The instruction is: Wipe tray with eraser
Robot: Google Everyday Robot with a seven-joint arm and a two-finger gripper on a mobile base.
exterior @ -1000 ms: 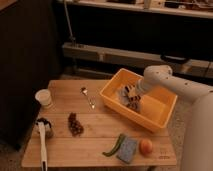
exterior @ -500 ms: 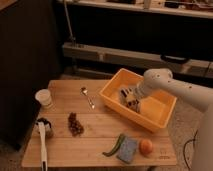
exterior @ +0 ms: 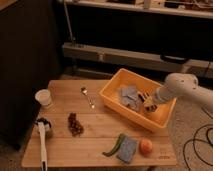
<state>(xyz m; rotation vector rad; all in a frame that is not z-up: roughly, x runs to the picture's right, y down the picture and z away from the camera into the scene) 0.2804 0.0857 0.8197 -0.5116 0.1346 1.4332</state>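
my gripper (exterior: 148, 102) sits low inside the yellow tray (exterior: 114, 86), toward its 3 o'clock side; how wide it stands i cannot tell. the eraser (exterior: 129, 95) lies at the gripper's 9 o'clock.

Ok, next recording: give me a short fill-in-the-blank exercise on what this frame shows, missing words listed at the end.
1. The tool is down inside the yellow ____, at its right end.
2. The spoon lies on the wooden table, between the white cup and the ____.
3. The orange fruit sits just right of a blue ____ near the table's front edge.
4. The dark grapes lie right of the long-handled ____.

Missing words: tray; tray; sponge; brush
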